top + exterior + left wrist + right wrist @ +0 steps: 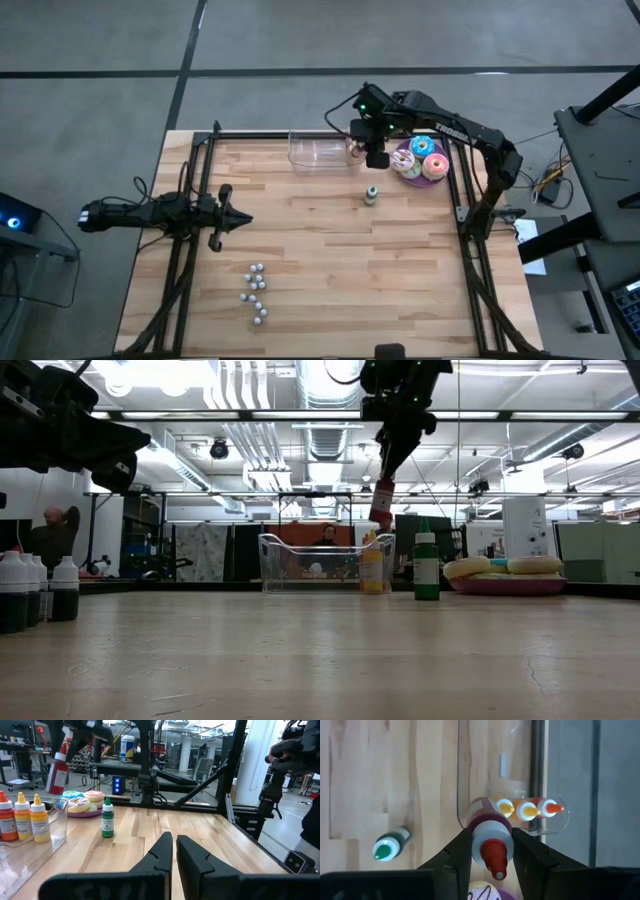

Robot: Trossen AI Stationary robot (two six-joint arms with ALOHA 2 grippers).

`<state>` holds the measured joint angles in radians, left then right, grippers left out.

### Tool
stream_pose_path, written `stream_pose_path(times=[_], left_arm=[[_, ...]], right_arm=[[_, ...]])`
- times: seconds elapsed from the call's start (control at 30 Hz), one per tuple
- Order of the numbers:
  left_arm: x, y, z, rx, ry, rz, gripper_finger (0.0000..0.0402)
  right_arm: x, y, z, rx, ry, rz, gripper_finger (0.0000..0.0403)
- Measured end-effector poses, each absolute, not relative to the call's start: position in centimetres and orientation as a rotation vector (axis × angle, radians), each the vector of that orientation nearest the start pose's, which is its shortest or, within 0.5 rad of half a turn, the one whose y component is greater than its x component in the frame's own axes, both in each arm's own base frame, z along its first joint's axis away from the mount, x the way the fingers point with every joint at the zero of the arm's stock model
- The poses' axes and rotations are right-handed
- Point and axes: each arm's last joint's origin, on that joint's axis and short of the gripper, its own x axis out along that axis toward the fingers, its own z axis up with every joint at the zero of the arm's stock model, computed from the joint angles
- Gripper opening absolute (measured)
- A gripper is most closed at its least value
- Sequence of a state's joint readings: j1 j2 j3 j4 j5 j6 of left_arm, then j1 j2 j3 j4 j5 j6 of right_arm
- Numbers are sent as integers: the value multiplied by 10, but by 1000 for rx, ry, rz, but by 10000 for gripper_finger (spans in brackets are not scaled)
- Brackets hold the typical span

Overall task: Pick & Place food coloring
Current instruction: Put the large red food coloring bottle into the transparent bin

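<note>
My right gripper (pixel 491 835) is shut on a red food coloring bottle (pixel 382 502), which hangs in the air over the right end of a clear tub (pixel 318 152) at the table's far side. Three food coloring bottles, one yellow (pixel 505 807), one orange (pixel 526 811) and one orange-red (pixel 549 809), stand upright inside that end of the tub. A green bottle (pixel 371 195) stands on the table in front of it. My left gripper (pixel 172 851) is shut with nothing in it at the table's left side, pointing level. My right gripper pinches the red bottle between its two fingers (pixel 455 855) at the white collar (pixel 479 836) just under the red cap. The fingers slant steeply down from above. The bottle hangs below them, slightly tilted, lifted clear above the tub's rim.
A purple plate (pixel 437 176) with frosted doughnuts sits right of the tub. Several small white-capped dark bottles (pixel 256 295) stand near the table's front left. Black frame rails (pixel 200 190) run along the table's left, right and far edges.
</note>
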<state>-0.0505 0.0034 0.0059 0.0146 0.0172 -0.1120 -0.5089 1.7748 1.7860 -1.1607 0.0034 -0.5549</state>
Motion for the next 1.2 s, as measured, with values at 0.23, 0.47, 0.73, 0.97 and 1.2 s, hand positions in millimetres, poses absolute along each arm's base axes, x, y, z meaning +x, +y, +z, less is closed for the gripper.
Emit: stream_pose_path(times=[0.23,0.47,0.73,0.97,1.2], left_arm=[[97,-5,167,-112,-13,-69,0],[97,-5,167,-112,-13,-69,0],[97,-5,167,-112,-13,-68,0],[97,-5,167,-112,-13,-68,0],[97,-5,167,-112,-14,-68,0]], right_arm=[[329,-184,327,-186,1237,-107,106],[342,-191,315,-165,1285,-88,107],[350,-198,296,-131,1350,-68,107],[346,-204,287,-99,1388,-70,107],[343,-209,282,-82,1399,-73,107]])
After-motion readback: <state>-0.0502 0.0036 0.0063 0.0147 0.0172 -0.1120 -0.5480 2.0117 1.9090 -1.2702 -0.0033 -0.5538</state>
